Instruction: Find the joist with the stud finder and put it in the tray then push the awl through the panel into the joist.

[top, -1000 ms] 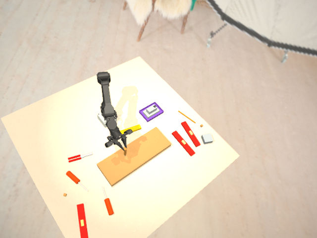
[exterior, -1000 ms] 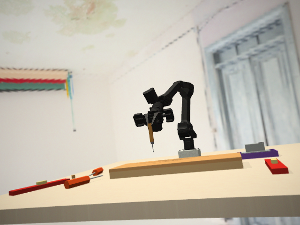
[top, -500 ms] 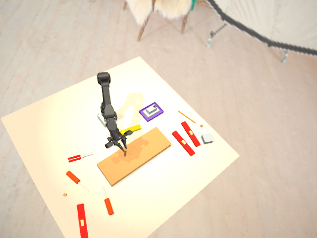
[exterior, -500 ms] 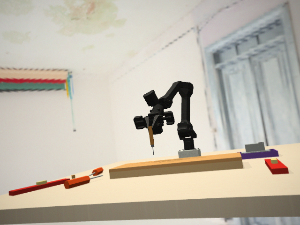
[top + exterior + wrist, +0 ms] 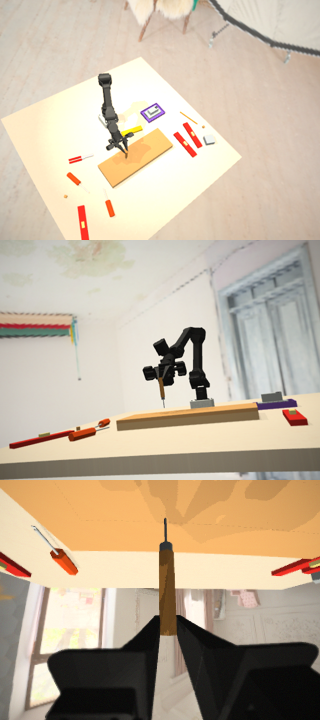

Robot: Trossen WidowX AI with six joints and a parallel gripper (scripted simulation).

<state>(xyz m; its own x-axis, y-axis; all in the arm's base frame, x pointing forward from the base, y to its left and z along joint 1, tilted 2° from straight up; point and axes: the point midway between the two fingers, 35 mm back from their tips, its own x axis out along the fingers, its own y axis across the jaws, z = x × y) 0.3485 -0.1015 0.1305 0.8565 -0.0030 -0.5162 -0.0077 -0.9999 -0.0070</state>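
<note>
We are clamping gripper [image 5: 126, 151] [image 5: 161, 378] [image 5: 167, 619] on awl [image 5: 126, 155] [image 5: 161, 388] [image 5: 167, 587], holding it above floor panel [image 5: 152, 147] [image 5: 206, 413] [image 5: 115, 510], left of panel's middle in top view; handle leaning slightly, tip pointing roughly to 6 o'clock in exterior view, apart from wood. Panel's long axis is running 8 to 2 o'clock; stud finder [image 5: 153, 110] [image 5: 271, 397] is sitting in tray [image 5: 148, 120] [image 5: 276, 405], at 1 o'clock.

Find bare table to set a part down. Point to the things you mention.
Free: between the floor panel [image 5: 148, 148] [image 5: 214, 416] and the left-hand red level [image 5: 185, 144]; also the panel's near side. Crowded: the two red levels by the gray block [image 5: 209, 139].

The awl's handle [image 5: 126, 154] [image 5: 161, 388] [image 5: 167, 590] looks like smooth wood, its tip [image 5: 163, 403] [image 5: 165, 530] metal.
</note>
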